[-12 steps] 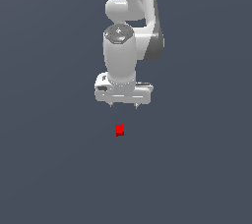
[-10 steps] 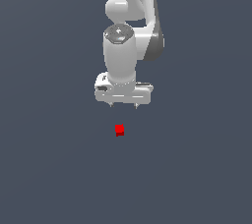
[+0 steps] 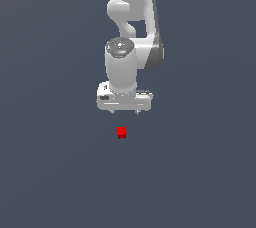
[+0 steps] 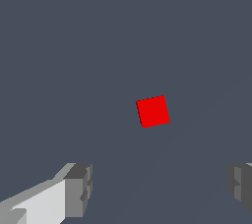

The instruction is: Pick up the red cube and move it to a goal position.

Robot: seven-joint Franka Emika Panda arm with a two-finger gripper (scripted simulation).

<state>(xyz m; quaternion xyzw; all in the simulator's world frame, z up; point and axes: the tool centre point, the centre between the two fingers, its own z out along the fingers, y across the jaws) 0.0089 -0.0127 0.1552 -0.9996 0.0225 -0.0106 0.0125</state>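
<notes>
Hanging above the dark grey worktop (image 3: 45, 172), the white gripper (image 3: 124, 112) has its fingers (image 4: 78, 188) spread wide, with clear worktop showing between them in the wrist view; they hold nothing and touch nothing. In the exterior view only the two short finger tips show under the gripper body, set well apart from each other.

The red cube (image 3: 121, 132) lies flat on the worktop, on its own, at about 6 o'clock from the gripper in the exterior view and near it, with a gap of bare worktop between the finger tips and the cube. In the wrist view the red cube (image 4: 152, 111) sits slightly turned, its edges not square to the line between the fingers, and it lies beyond the tips rather than between them.

Against the exterior pictures from a little over half a second back, the arm and the gripper have moved down a little, and the cube stands in the same place; no shift of the cube or change in the finger spread can be made out.
</notes>
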